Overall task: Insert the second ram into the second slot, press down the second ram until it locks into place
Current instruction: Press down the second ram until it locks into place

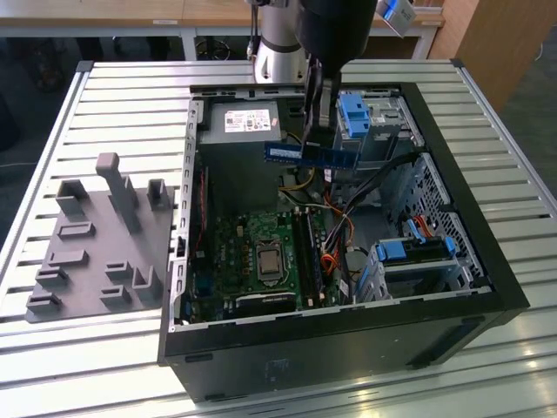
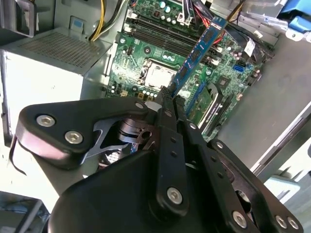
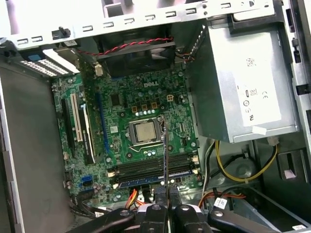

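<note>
The gripper (image 1: 315, 144), clamped on the ram (image 1: 335, 158) by its upper edge, held it level over the open case (image 1: 348, 357). In the exterior view it hung at about twelve o'clock from the slots (image 1: 306, 252), clear of the board (image 1: 244, 252), its contact edge apparently downward for seating.

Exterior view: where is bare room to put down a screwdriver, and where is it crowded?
Bare: the slatted table beyond the grey fixture plate, and the strip at the exterior view's right of the case. Crowded: inside the case, cables near the held second ram.
</note>
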Motion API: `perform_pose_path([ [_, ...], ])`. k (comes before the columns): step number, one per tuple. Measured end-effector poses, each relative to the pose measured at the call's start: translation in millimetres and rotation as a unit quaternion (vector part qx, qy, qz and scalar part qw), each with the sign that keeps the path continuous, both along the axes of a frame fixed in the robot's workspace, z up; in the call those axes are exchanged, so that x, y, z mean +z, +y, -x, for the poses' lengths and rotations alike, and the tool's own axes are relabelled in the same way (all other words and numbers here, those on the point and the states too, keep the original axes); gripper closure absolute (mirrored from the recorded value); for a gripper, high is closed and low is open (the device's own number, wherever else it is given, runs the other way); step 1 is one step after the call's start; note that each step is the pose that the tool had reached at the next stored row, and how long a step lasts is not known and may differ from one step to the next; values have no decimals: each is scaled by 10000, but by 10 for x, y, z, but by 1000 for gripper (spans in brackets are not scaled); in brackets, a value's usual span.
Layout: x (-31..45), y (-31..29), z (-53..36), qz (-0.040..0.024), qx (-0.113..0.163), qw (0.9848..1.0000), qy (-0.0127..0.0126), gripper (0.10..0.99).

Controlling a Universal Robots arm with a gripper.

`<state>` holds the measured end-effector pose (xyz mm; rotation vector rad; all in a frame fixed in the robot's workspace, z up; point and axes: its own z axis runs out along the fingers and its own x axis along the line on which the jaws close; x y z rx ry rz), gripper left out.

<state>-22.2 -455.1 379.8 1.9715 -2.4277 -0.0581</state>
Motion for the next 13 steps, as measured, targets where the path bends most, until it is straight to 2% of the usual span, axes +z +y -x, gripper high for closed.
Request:
perform_pose_path([
  [5,0,0,0,9,-249,9997,0,949],
  [13,0,0,0,11,-569,9984,0,949],
])
